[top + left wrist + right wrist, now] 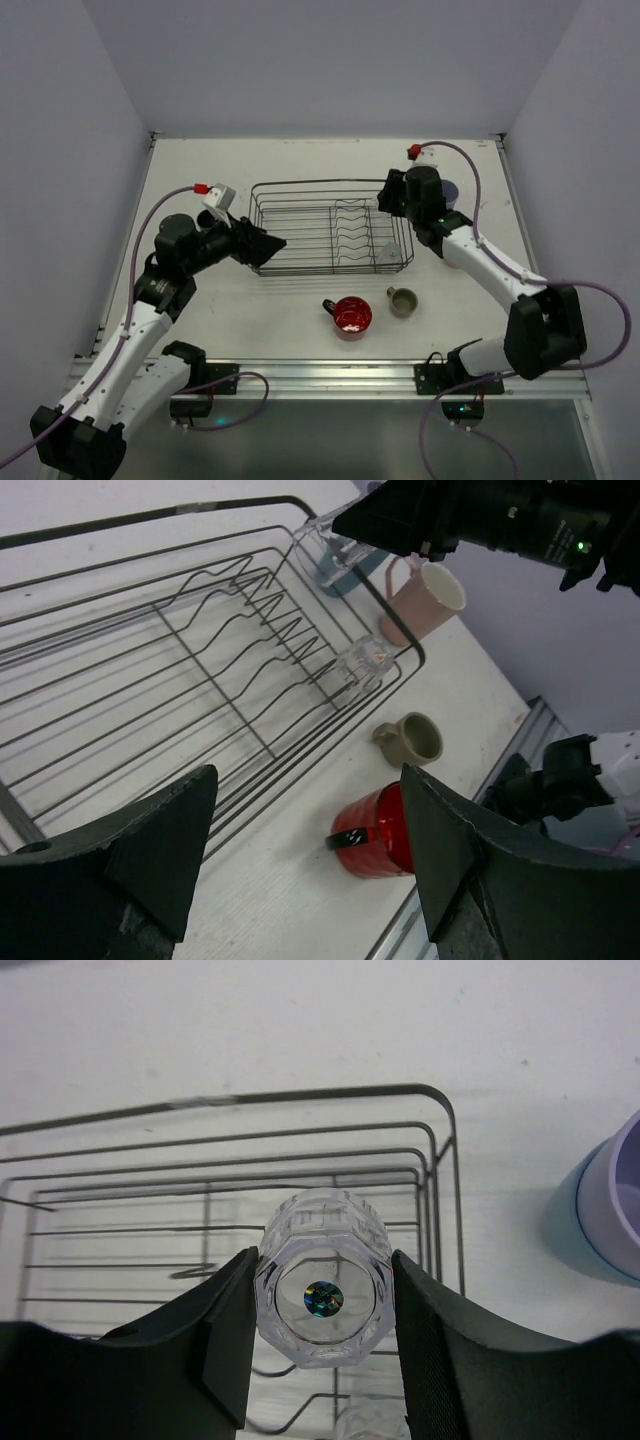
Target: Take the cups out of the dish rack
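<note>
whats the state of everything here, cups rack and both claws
rack, holds only one glass
left claw, open, empty
right claw, shut on the far glass
far glass, held up above the rack
near glass, in the rack's near right corner
red mug, upright, out of the rack
olive cup, upright, out of the rack
pink cup, upright, out of the rack
blue tumbler, out of the rack

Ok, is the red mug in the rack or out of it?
Out. The red mug sits on the table on the near side of the rack, clear of its wires.
</note>
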Tool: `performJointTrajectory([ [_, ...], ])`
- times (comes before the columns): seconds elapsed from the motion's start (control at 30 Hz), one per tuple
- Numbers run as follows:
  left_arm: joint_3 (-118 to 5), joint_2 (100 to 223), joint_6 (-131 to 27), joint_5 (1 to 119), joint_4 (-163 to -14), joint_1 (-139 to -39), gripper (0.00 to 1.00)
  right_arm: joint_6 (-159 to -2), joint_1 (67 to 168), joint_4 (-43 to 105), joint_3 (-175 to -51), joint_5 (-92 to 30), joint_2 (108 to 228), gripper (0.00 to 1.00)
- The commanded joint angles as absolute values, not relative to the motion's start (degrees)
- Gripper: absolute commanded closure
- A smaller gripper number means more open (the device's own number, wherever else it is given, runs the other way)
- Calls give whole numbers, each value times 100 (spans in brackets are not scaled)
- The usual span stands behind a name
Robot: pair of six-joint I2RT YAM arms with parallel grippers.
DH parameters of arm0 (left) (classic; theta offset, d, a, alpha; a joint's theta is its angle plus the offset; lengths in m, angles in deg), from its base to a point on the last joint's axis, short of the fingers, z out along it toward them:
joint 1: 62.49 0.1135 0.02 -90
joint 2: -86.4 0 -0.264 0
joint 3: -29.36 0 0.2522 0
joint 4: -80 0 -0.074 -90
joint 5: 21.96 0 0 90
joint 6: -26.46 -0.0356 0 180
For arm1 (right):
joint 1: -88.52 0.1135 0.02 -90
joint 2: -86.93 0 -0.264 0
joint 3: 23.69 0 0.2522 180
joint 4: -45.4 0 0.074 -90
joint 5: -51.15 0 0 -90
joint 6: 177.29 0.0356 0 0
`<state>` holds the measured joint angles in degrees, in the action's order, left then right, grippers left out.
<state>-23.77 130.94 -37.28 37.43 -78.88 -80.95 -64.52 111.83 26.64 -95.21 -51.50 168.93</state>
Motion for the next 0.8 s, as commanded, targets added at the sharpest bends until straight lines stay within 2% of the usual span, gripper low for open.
performJointTrajectory([
  [0.0,-2333,13254,-2989,2991,-8930,-8121,23,-6023,11216,3637,-9081,-4074,15937,80],
  [0.17,-2210,13772,-2102,2481,-10046,-8148,25,-4734,11234,4788,-7905,-2482,14857,83],
  [0.33,-2140,14501,-1477,2120,-10994,-8367,25,-3624,11295,6351,-7139,-997,14626,82],
  [0.5,-2174,15020,-1151,2312,-11498,-8727,26,-2796,11558,7522,-6769,-572,14758,82],
  [0.77,-2281,15583,-852,2427,-12025,-9105,32,-2603,11849,8006,-6488,-721,15065,82],
])
